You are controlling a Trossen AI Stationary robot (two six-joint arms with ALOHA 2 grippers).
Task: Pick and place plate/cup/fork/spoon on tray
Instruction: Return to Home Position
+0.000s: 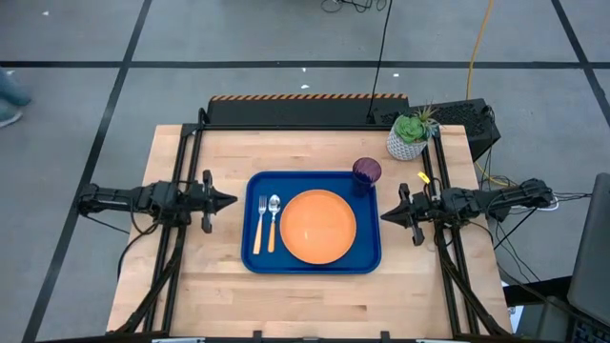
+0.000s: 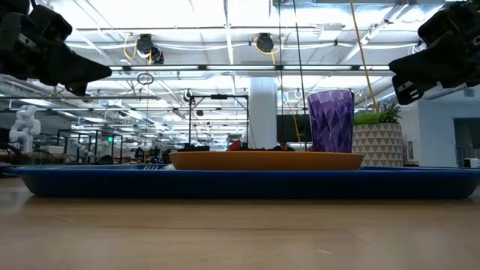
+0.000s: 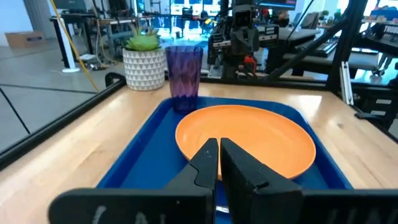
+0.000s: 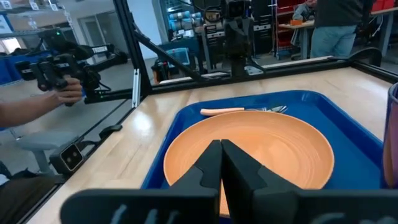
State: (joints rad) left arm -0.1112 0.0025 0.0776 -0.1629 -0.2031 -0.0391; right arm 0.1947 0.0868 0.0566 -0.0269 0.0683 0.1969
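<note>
Bare tabletop lay open all round blue tray; purple cup and potted succulent crowded far-right corner, narrowing passage there.

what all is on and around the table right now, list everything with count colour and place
large blue plastic rectangular tray: 1, blue, centre of the table
round flat orange plate: 1, orange, lying in the tray, right of the cutlery
small fork with silver tines and orange handle: 1, silver and orange, in the tray's left part
small spoon with silver bowl and orange handle: 1, silver and orange, in the tray beside the fork, between it and the plate
dark purple translucent tumbler: 1, purple, upright at the tray's far right corner
white patterned pot with green succulent: 1, white and green, on the table beyond the tray's far right corner
wooden table: 1, light wood
person's hand: 1, holding a dark device beyond the table
left gripper: 1, dark, shut, empty, left of the tray
right gripper: 1, dark, shut, empty, right of the tray
</note>
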